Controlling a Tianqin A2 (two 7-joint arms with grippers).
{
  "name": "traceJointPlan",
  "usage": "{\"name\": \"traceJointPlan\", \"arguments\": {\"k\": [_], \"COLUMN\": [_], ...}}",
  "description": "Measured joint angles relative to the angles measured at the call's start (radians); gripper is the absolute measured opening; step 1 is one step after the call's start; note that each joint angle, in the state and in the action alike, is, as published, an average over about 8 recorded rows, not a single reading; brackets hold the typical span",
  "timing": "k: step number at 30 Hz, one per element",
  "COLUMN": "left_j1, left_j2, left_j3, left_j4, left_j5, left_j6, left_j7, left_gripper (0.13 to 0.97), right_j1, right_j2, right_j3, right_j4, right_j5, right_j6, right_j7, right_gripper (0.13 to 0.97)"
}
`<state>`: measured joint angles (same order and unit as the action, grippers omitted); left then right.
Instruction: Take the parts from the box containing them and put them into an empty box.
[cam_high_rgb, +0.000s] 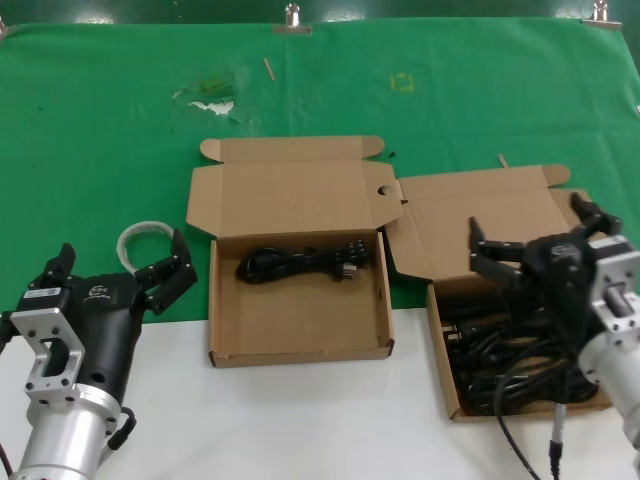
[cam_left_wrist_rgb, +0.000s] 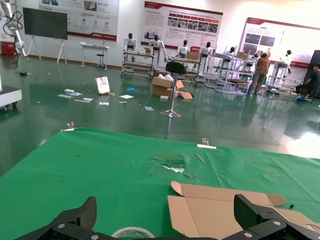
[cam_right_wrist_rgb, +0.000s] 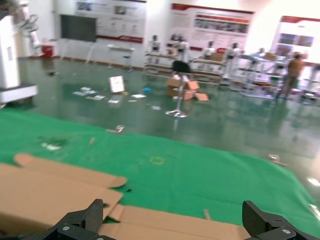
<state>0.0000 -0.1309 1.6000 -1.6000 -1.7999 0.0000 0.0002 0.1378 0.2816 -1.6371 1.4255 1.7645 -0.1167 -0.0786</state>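
The right cardboard box holds a tangle of black power cords. My right gripper hovers open above it, nothing between its fingers; in the right wrist view the gripper looks out over the box lid. The middle box lies open with one coiled black cord along its far wall. At the left my left gripper is open and empty, well clear of both boxes. Its wrist view shows the gripper facing the middle box's lid.
A clear tape roll lies on the green cloth just beyond my left gripper. The cloth has a torn white patch and is clipped at its far edge. The near table surface is white.
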Motion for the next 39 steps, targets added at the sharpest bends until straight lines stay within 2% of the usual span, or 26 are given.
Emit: {"name": "traceJointPlan", "arguments": {"k": [9, 39], "left_j1": [0.000, 0.000], "left_j2": [0.000, 0.000], "left_j3": [0.000, 0.000], "left_j4": [0.000, 0.000], "left_j5": [0.000, 0.000], "left_j6": [0.000, 0.000], "left_j7": [0.000, 0.000], "left_gripper": [0.966, 0.966], "right_j1": [-0.093, -0.096], "right_j2": [0.012, 0.013], "right_j3": [0.025, 0.026], "right_j4": [0.118, 0.122], "right_j5": [0.024, 0.025], "right_j6": [0.079, 0.081], "right_j7": [0.053, 0.055], "right_gripper": [0.966, 0.966]}}
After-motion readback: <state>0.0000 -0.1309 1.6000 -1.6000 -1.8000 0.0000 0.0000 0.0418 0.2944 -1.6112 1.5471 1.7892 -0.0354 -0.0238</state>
